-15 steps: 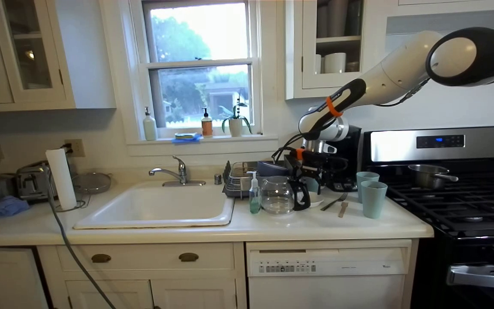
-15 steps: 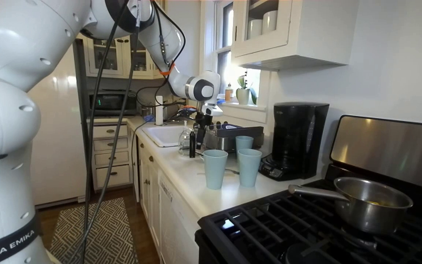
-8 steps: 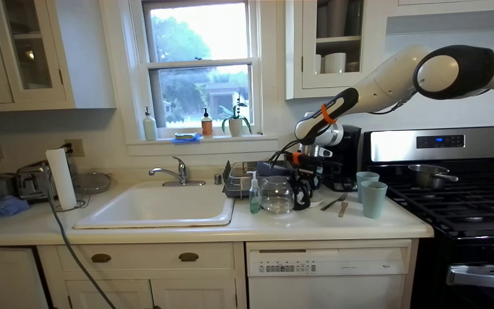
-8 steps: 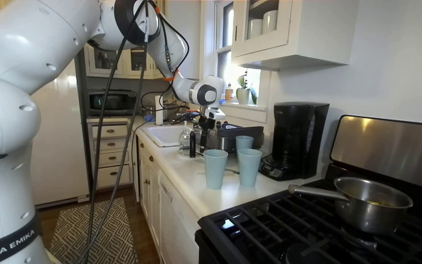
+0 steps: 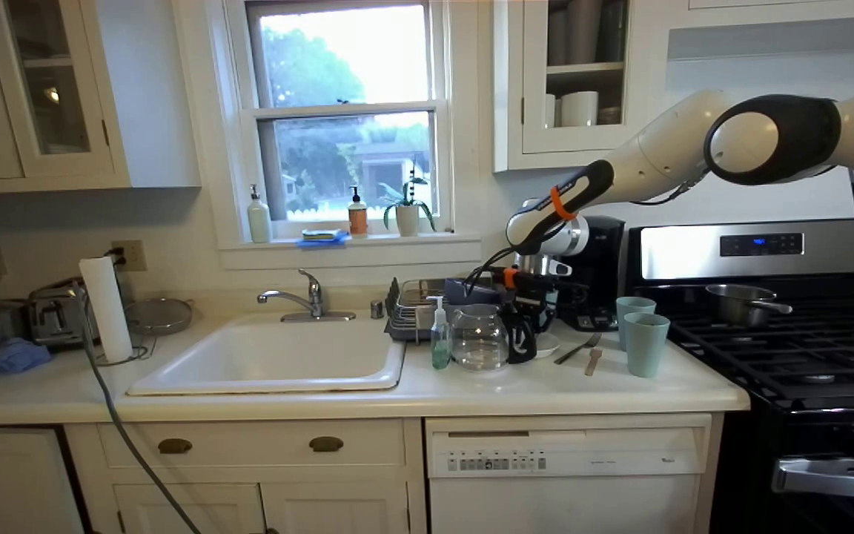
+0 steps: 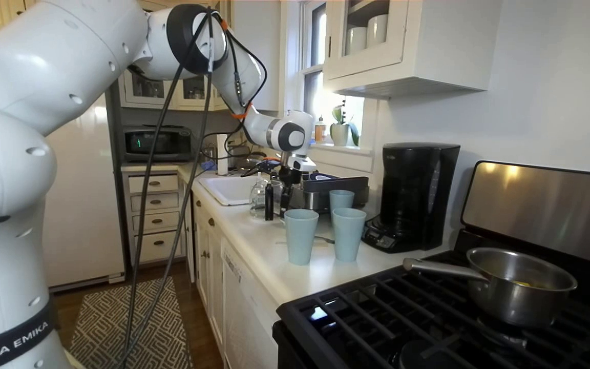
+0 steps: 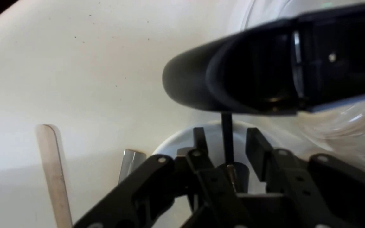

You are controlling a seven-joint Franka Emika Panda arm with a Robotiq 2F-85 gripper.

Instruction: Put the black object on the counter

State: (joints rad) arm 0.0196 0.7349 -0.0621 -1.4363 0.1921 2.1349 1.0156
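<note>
The black object (image 7: 227, 136), slim and dark with a wider black end, lies over a white dish (image 7: 173, 141) in the wrist view. My gripper (image 7: 227, 139) is open around it, with a visible gap on either side. One of the fingers (image 7: 258, 148) stands to its right. Part of the black object is hidden behind the gripper and the carafe handle. The pale counter (image 7: 74, 82) spreads around the dish. In an exterior view the gripper (image 6: 283, 209) is low over the counter (image 6: 259, 246), close behind the carafe; I cannot pick out the black object there.
The glass carafe (image 5: 477, 341) with its black handle (image 7: 249, 69) stands right beside the gripper. Nearby are a soap bottle (image 5: 439, 337), dish rack (image 5: 416, 319), fork (image 5: 577, 350), wooden stick (image 5: 593, 363), teal cups (image 6: 301, 237) and black coffee maker (image 6: 418, 195).
The arm has come down and shifted a little, bringing the gripper lower behind the carafe handle. Its fingers look closer together than a second ago. The objects on the counter have not moved.
</note>
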